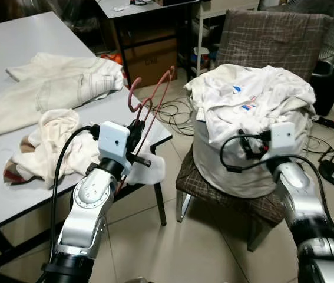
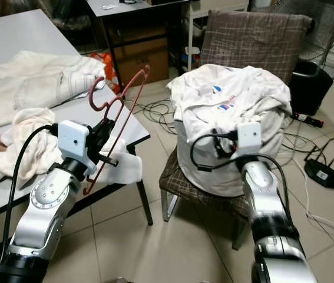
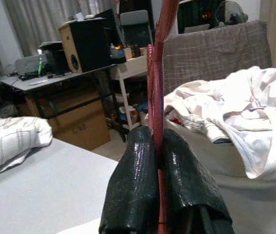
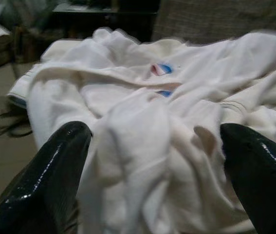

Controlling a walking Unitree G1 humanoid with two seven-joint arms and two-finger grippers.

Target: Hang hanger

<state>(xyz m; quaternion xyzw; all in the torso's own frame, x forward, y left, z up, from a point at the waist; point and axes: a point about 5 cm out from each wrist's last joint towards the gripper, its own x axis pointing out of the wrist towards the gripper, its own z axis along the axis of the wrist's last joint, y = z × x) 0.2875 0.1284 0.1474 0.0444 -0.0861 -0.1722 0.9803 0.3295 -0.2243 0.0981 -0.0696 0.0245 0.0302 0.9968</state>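
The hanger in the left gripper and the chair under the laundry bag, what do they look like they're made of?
The hanger, clamped in the left gripper, looks like thin wire with a reddish coating: slim, bent, slightly glossy. The chair has plaid woven fabric upholstery on grey legs, probably metal; the frames leave that open.

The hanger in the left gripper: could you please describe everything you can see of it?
The hanger is thin, reddish-pink, apparently wire or slim plastic, with a curled hook at the top and slanting shoulder bars. It is empty of clothing and stands tilted over the table corner, hook toward the table. The left gripper has its fingers shut on its lower part; nothing else touches it.
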